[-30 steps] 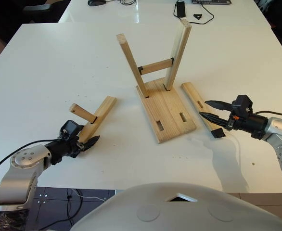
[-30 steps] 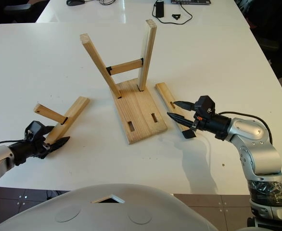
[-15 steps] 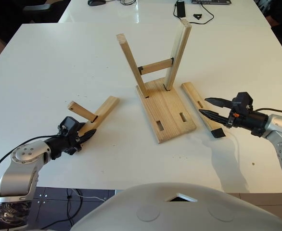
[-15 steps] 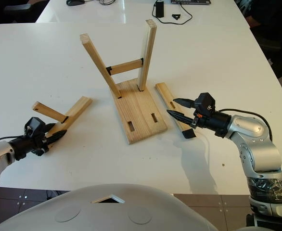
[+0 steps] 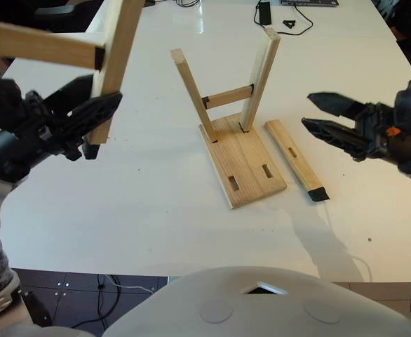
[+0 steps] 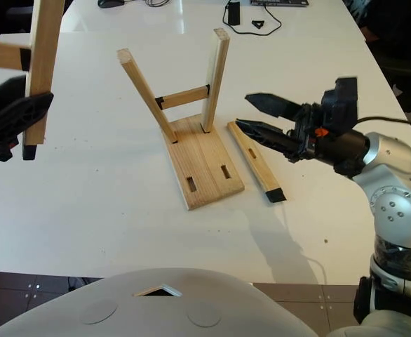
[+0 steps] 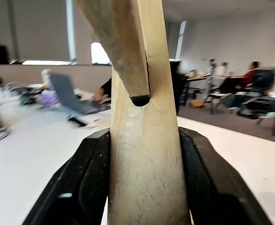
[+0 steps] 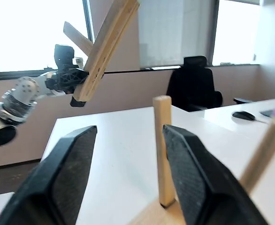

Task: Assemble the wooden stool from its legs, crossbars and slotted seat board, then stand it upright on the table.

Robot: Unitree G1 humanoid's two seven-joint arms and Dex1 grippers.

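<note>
Lifted off the table since a second ago, the leg-and-crossbar piece (image 5: 114,56) now hangs high on the left in the left gripper (image 5: 97,112). The right gripper (image 5: 309,111) has risen too.

From the head view, the seat board (image 5: 244,165) lies flat mid-table (image 5: 135,203), with a two-leg frame (image 5: 228,96) standing in its far slots. The two near slots (image 6: 191,184) are empty. A loose leg (image 5: 294,160) lies just beside the board's right edge. The right gripper hovers above that leg, fingers spread wide with nothing between them.

In the left wrist view, both fingers (image 7: 88,183) press flat on the held leg's sides just below the crossbar joint, which looks like a firm clamp.

In the right wrist view, the wide-set fingers (image 8: 76,173) frame one upright leg (image 8: 163,150).

I judge we're building the second frame. Next I need the right gripper to take hold of the held piece, then the loose leg's mortise lined up with the crossbar's free end.
</note>
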